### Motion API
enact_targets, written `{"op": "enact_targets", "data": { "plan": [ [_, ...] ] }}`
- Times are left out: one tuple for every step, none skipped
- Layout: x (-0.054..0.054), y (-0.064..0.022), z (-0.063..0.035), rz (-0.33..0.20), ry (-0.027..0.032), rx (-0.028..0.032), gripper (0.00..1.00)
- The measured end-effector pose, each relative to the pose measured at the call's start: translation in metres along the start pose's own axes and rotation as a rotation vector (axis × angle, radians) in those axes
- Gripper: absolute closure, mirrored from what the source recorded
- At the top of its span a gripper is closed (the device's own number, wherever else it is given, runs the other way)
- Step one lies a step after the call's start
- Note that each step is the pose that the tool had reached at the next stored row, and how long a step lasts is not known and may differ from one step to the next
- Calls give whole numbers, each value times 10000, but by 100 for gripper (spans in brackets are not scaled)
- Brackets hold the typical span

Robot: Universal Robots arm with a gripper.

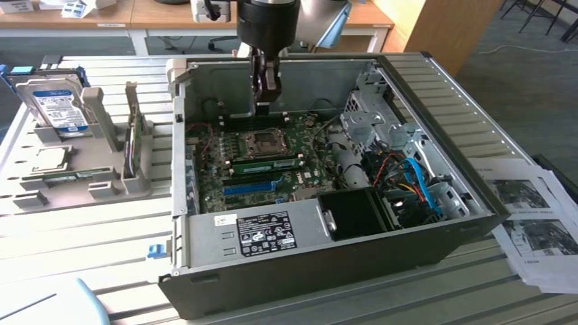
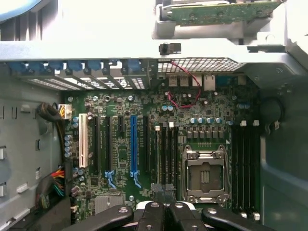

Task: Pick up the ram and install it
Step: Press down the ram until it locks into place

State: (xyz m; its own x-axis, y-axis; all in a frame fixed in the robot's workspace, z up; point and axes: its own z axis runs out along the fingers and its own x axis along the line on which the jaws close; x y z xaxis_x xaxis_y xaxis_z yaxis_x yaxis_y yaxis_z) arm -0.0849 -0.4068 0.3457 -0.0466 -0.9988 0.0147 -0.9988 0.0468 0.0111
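Where the open computer case [image 1: 434,223] lies on its side on the slatted table [image 1: 81,237], contents are as follows.

- Gripper [image 1: 268,100]: hangs inside the case above the motherboard [image 1: 316,179], fingers clenched together with nothing visible between them. In the wrist view its closed tips [image 2: 163,192] sit over the black memory slots [image 2: 166,154] just beside the processor socket [image 2: 204,175].
- Ram [image 1: 271,163]: long green stick lying along the slots next to the processor socket, between that socket and the bright-blue slot strip [image 1: 251,187]. In the exterior view the gripper is above it, nearer the case's far wall; contact cannot be told.
- Power supply [image 1: 262,233]: grey box with a label at the near end of the case.
- Cables [image 1: 411,179]: red, blue and orange bundle towards the exterior view's right.
- Grey holder [image 1: 99,186]: outside the case, on the exterior view's left. It carries a hard drive [image 1: 56,105] standing upright and another green board [image 1: 135,145] on edge.
- Printed sheets [image 1: 537,223]: on the table at the exterior view's right.
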Motion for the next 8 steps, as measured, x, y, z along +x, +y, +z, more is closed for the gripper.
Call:
{"op": "enact_targets", "data": {
  "plan": [
    [0, 0, 0, 176, -1, -3, 91],
    [0, 0, 1, 354, -4, -5, 91],
    [0, 0, 1, 528, -6, -8, 91],
    [0, 0, 1, 707, -7, -10, 91],
    [0, 0, 1, 887, -9, -13, 91],
    [0, 0, 1, 1084, -12, -16, 91],
    [0, 0, 2, 1264, -14, -18, 91],
    [0, 0, 2, 1444, -17, -21, 91]
  ]
}}
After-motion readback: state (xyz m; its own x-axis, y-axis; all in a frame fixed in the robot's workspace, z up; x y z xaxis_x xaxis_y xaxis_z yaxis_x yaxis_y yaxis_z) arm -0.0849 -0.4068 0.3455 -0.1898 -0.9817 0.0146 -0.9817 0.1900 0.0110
